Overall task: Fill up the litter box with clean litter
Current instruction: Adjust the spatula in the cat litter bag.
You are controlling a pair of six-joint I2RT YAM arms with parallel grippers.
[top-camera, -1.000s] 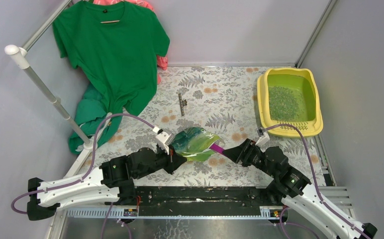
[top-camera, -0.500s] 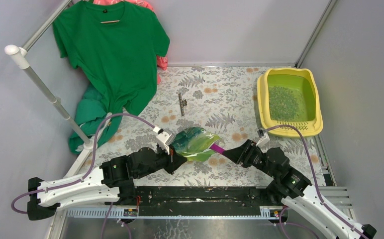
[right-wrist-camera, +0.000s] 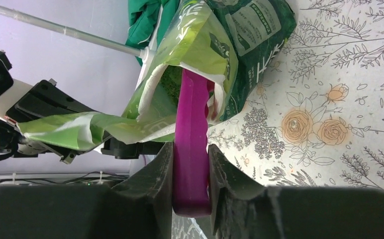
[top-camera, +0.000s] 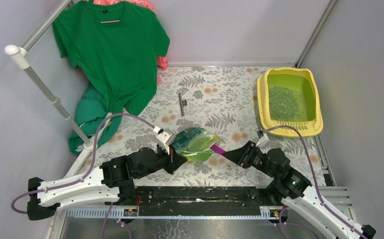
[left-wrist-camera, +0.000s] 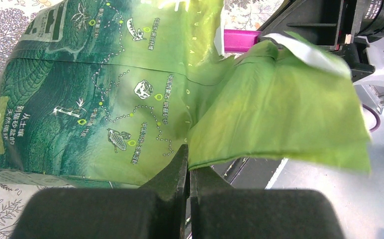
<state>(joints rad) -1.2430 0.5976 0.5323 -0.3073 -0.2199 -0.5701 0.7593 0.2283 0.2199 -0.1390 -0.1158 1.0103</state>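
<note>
Left gripper (left-wrist-camera: 189, 168) pinched tight on the loose flap of the green bag (left-wrist-camera: 105, 99); right gripper (right-wrist-camera: 190, 148) clamped around the handle of a purple scoop (right-wrist-camera: 192, 107), its head sunk in the bag's mouth just ahead. Well apart from both grippers, off to the right gripper's far side, the yellow litter box (top-camera: 260, 102) holds a patch of clean litter (top-camera: 282, 102).

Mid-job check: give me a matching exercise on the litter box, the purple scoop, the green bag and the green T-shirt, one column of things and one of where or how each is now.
Things:
1. litter box
2. purple scoop
3. green bag
4. green T-shirt

Places or states:
A. flap pinched in the left tool
B. hanging at the far left
C. at the far right of the table, with clean litter inside
D. handle clamped in the right tool, its far end in the bag's mouth

Pairs: 1-C, 2-D, 3-A, 4-B
</note>
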